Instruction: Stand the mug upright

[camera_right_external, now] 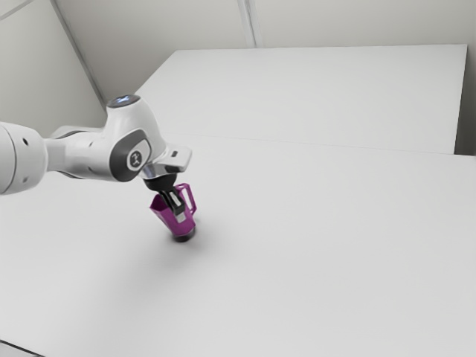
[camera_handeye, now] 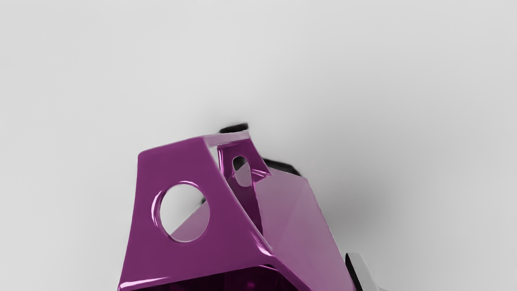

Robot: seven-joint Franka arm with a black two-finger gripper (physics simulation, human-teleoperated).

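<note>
Exterior view: the mug (camera_right_external: 166,213) leans at a slant over the table (camera_right_external: 320,260), its dark base (camera_right_external: 183,238) low and its open mouth tipped up toward the arm (camera_right_external: 85,155), with the handle (camera_right_external: 193,199) toward the exterior view's right. The gripper (camera_right_external: 178,215) looks closed on the mug's body: the wrist view has one finger (camera_handeye: 360,270) right beside the wall, and although the mug hides the other, a mug leaning like this with no other support in sight must, I judge, be held. Whether the base's low edge touches the table, I cannot tell. As the mug is tilted, the step in hand is most likely righting it within the grip. That calls for turning the hand so the mouth swings away from the arm until the base is level, then easing the base flat onto the table before letting go; releasing at this slant could let the mug topple. Counted up, there is one mug, with one handle and one dark base, one arm, one gripper and one table.
</note>
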